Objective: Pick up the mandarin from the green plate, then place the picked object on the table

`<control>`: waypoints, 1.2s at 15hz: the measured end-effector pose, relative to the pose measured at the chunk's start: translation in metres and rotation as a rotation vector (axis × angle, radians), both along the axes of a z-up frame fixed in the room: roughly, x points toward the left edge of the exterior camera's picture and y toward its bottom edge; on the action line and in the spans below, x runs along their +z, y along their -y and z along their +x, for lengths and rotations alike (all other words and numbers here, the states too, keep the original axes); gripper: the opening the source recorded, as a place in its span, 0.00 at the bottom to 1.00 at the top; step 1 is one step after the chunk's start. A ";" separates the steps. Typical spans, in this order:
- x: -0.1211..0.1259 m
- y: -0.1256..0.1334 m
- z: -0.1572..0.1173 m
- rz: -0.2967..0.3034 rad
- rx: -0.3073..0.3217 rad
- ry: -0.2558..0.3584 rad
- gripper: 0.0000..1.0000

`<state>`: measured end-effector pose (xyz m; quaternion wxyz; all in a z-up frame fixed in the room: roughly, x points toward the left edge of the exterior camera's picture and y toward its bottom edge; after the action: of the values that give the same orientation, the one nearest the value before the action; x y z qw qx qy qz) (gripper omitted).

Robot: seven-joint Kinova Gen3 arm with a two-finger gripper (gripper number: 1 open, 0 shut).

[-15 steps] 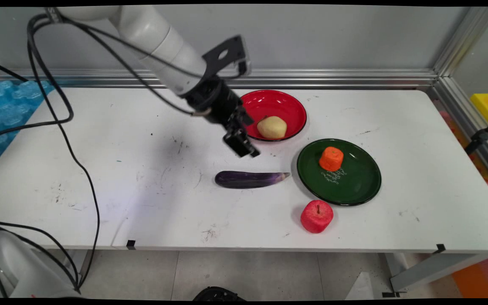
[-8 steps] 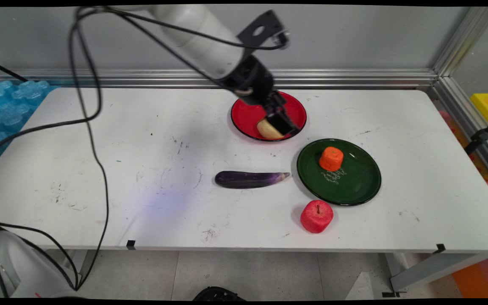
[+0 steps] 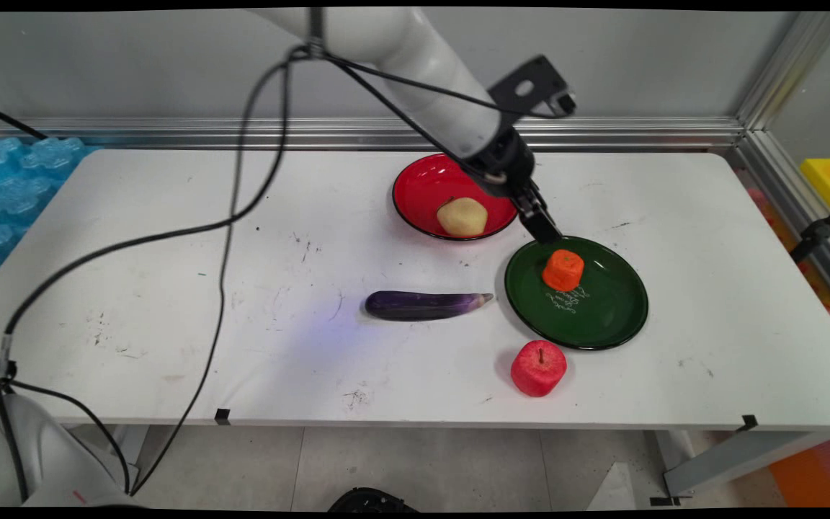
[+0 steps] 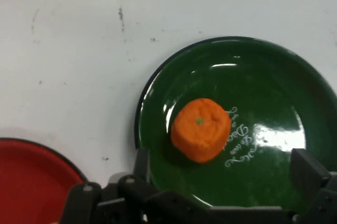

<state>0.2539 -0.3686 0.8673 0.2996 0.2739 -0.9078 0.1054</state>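
Gripper: the gripper point(image 4: 224, 174) hangs over the far-left rim of the green plate point(image 3: 613, 313), tilted down toward it. In the hand view its two fingers point(image 4: 308, 171) stand wide apart, one at each side of the plate's near part, and nothing is between them.
Orange: the orange point(image 3: 563, 269) sits in the green plate, in its far-left part, upright with its small stem mark on top. It is the thing nearest the gripper, just beyond the fingertips and not touched by them. White lettering on the plate lies just beside it.
Green plate: it lies flat on the table point(image 3: 170, 288), toward the table's right half.
Red plate: the red plate point(image 3: 422, 194) lies left of and beyond the green plate, near it but not touching. A potato point(image 3: 462, 217) rests in its near part.
Eggplant: the eggplant point(image 3: 422, 305) lies on its side just left of the green plate, its stem end pointing at the plate's rim and close to it.
Apple: the apple point(image 3: 538, 367) stands upright just in front of the green plate, at its near-left rim.
Cables: black cables point(image 3: 228, 216) hang from the arm, far left of the green plate.
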 end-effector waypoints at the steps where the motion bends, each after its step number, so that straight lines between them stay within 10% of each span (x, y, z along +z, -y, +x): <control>1: -0.008 0.006 -0.008 0.004 -0.003 0.013 1.00; 15: -0.098 0.059 -0.080 0.080 -0.022 0.127 1.00; 16: -0.099 0.061 -0.082 0.082 -0.026 0.129 0.00; 18: -0.100 0.062 -0.083 0.085 -0.029 0.130 0.00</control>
<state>0.1713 -0.4309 0.7677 0.2297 0.2658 -0.9329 0.0798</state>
